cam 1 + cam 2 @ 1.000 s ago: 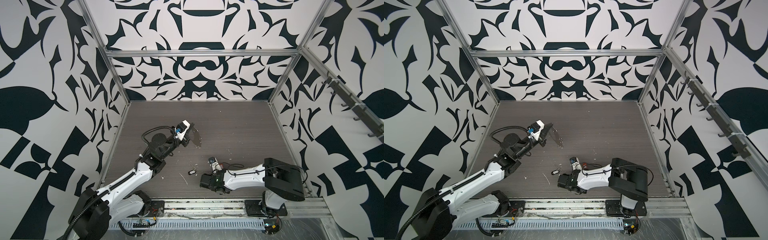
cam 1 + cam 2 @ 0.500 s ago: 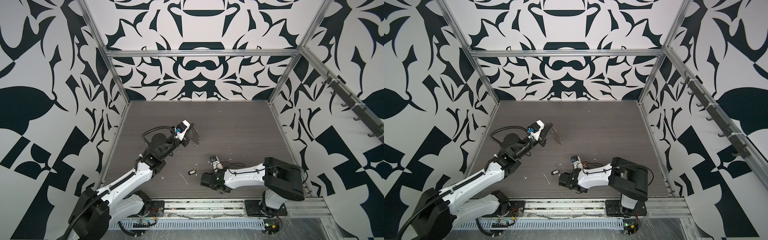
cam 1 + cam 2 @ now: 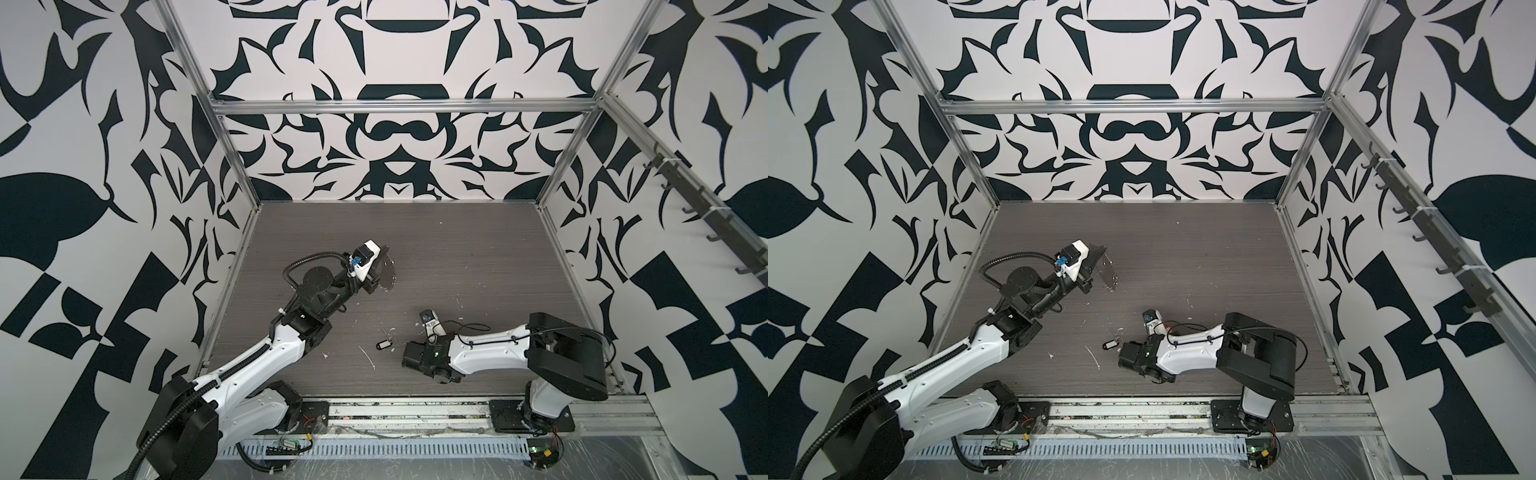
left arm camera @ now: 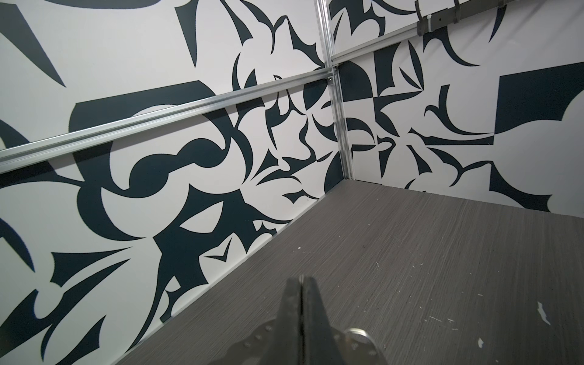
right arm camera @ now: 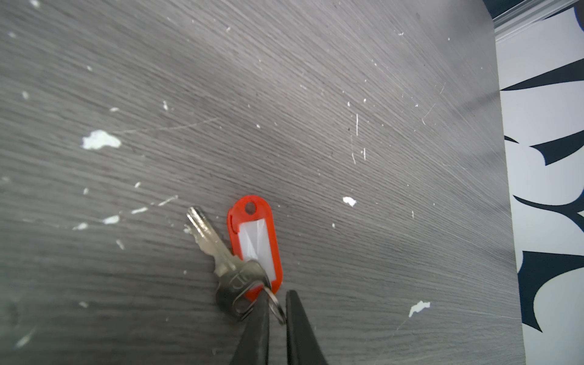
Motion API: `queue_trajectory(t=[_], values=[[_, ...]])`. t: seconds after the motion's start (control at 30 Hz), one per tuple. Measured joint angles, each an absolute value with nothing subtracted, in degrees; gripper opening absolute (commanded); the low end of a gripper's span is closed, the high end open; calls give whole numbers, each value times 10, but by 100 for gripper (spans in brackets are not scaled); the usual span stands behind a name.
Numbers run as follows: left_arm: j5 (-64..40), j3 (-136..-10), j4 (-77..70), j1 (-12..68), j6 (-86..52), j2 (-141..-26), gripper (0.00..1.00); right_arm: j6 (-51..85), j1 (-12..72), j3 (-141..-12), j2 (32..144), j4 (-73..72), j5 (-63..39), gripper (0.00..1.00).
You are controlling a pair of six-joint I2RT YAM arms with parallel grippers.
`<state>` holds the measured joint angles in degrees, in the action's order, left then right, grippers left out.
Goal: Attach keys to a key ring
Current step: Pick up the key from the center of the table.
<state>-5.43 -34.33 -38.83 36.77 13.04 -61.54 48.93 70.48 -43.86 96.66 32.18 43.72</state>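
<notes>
Right hand [image 5: 277,300] is low on the surface [image 5: 316,94], jaws a narrow gap around the split ring [image 5: 275,305] of the red-tag keys [image 5: 249,252]; can't tell if it pinches. Risk: the thin ring slips out, or the tips shove the bunch away. Left hand [image 4: 302,279] is clenched on the key ring [image 3: 390,272], held aloft. Red-tag keys are hidden in both top views. Black-tag keys [image 3: 384,344] are tiny, and the key ring's loops are unreadable.

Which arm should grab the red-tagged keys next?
Right. The right gripper sits at the red-tagged keys, jaws slightly apart around their split ring. The left gripper is farther off, raised and shut on the key ring, so it is probably best left holding that.
</notes>
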Motion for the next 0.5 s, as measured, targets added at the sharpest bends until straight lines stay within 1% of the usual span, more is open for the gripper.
queue_trajectory(t=[0.5], values=[[-55,-343,-390,368,130,-615,0,476,697,-439,967,319,433,15]])
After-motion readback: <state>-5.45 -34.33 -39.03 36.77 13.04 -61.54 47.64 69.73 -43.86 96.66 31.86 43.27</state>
